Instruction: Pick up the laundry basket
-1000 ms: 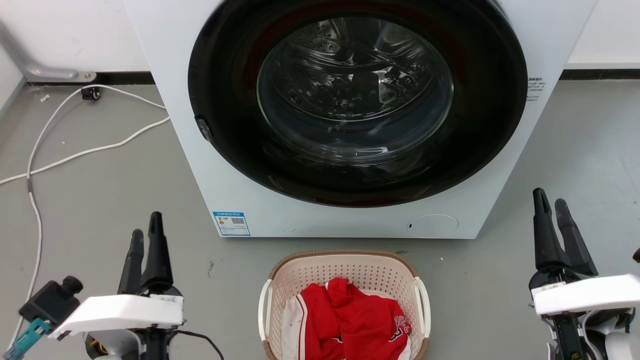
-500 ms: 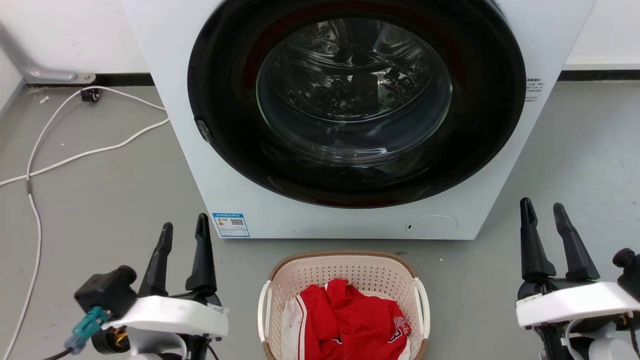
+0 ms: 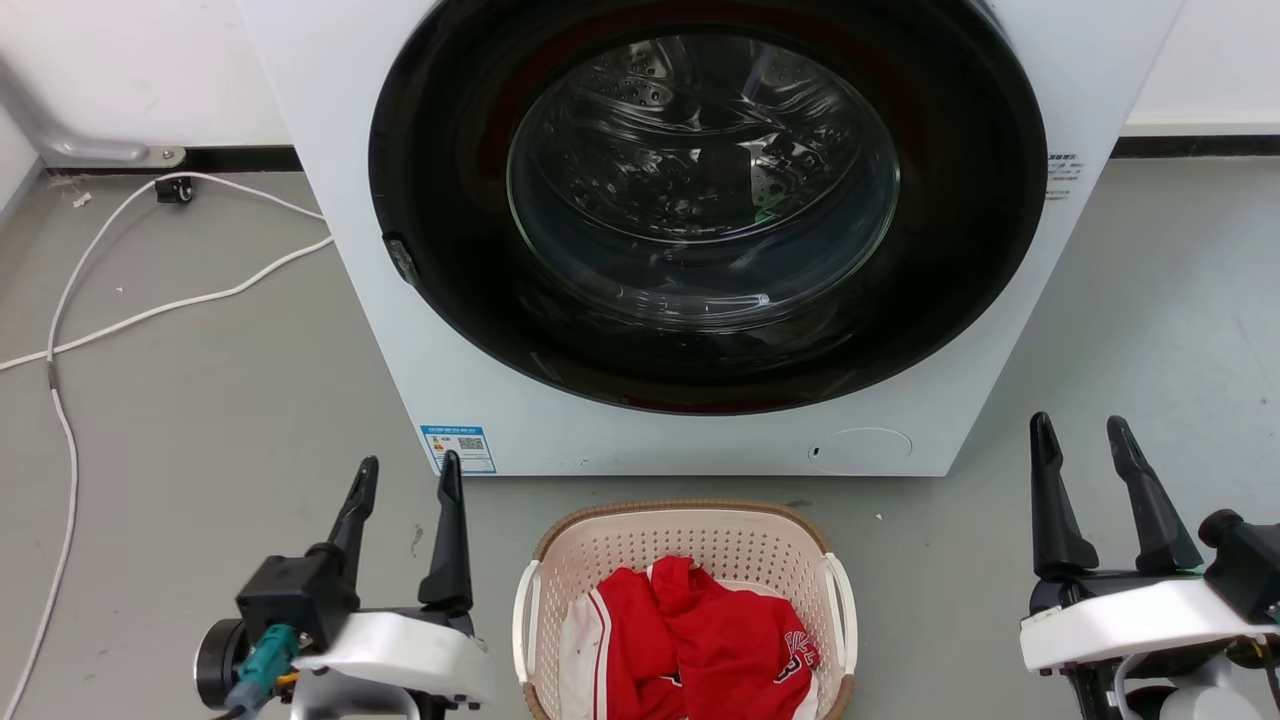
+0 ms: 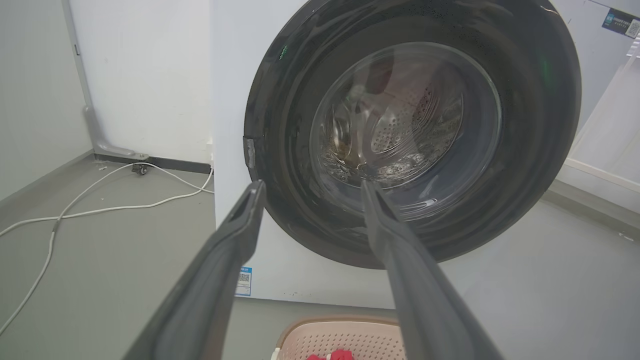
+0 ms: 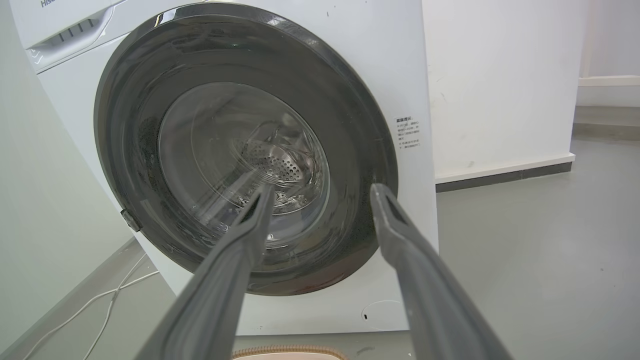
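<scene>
Basket (image 3: 690,545) sits on the floor (image 3: 200,420) just in front of the washer (image 3: 600,440), low in the head view and between my two arms. Red and white clothes (image 3: 720,630) inside. Near end is cut off by the frame edge, so I can't call the long axis. What I can see is a white handle on each side: left handle (image 3: 522,620) faces my left arm, right handle (image 3: 845,620) faces my right.

Left fingers (image 3: 448,530) are just beside the left handle, outboard of it. Right fingers (image 3: 1048,500) are well apart from the right handle, further out to the side. So the left arm is nearer, and the right has more ground to close inward.

Both pairs point forward at the washer, not down at the basket. Left wrist view: left fingers (image 4: 225,260) frame the door glass, and the rim (image 4: 345,318) shows at the bottom edge, between and below them. Right wrist view is the same story: right fingers (image 5: 235,260) on the door, a strip of brown rim (image 5: 290,351) at the very bottom. My read is that both wrists ride above rim height and need to drop and turn in.

Both pairs are spread, with a clear gap tip to tip, holding nothing and touching nothing. Basket not gripped, not lifted. Step in hand looks like the approach: bring each side in to its handle.
</scene>
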You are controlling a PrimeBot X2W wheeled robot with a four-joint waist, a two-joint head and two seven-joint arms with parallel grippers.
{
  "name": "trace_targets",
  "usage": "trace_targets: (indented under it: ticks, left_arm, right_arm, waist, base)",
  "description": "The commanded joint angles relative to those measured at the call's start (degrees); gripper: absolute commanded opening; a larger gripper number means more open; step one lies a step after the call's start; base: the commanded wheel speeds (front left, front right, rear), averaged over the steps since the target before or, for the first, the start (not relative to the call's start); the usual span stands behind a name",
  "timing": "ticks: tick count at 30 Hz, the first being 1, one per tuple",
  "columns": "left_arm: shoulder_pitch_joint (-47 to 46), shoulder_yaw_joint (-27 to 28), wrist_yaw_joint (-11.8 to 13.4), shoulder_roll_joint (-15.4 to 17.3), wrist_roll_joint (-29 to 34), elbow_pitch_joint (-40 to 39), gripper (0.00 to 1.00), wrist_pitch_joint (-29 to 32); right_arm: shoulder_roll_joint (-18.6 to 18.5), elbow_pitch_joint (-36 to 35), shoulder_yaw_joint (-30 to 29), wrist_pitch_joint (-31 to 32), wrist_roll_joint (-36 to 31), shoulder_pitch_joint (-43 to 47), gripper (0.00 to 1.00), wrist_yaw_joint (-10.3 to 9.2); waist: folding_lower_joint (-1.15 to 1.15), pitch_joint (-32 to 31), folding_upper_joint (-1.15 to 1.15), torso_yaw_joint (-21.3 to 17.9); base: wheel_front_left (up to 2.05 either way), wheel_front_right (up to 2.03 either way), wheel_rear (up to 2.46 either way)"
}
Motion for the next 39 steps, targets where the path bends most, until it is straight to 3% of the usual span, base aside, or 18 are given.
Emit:
trace_targets:
  ticks: [1,11,16,18,23,29,39]
  left_arm:
    - [-1.1,-0.8,0.5,0.7,1.5,-0.4,1.00,-0.5]
    - [-1.8,-6.8,3.2,3.7,6.9,0.2,1.00,-2.1]
    - [-1.1,-6.2,2.2,2.7,5.9,-0.3,1.00,-2.8]
    - [0.4,-3.1,-0.1,0.7,4.2,-0.7,1.00,-3.2]
    - [2.3,0.3,-4.2,-1.6,5.3,1.4,1.00,-3.8]
    - [3.1,3.3,-8.5,-4.0,8.5,4.6,1.00,-4.5]
    - [3.4,4.2,-10.9,-5.7,16.4,5.8,1.00,-5.6]
  right_arm:
    - [-0.1,-0.4,0.1,-0.5,-1.7,0.1,1.00,0.11]
    - [-0.1,-1.5,1.9,-2.1,-8.9,0.3,1.00,0.11]
    - [-0.1,-1.9,2.2,-2.8,-10.7,0.7,1.00,0.08]
    - [-0.1,-1.3,1.9,-3.4,-11.1,1.1,1.00,0.07]
    - [-0.1,0.0,1.6,-4.0,-8.7,1.4,1.00,0.07]
    - [-0.1,1.8,1.1,-4.5,-10.8,1.8,1.00,0.07]
    - [0.0,4.1,0.7,-5.6,-14.7,1.5,1.00,0.07]
  waist:
    - [0.00,0.1,0.00,0.0]
    - [0.00,-0.1,0.00,-0.1]
    - [0.00,0.0,0.00,-0.1]
    - [0.00,0.1,0.00,-0.1]
    - [0.00,0.0,0.00,-0.2]
    - [0.00,-0.3,0.00,-0.3]
    - [0.00,-0.3,0.00,-0.5]
  base:
    - [0.00,0.00,0.00]
    - [0.00,0.00,0.00]
    - [0.00,0.00,0.00]
    - [0.00,0.00,0.00]
    - [0.00,0.00,0.00]
    - [0.00,0.00,0.00]
    - [0.00,0.00,0.00]
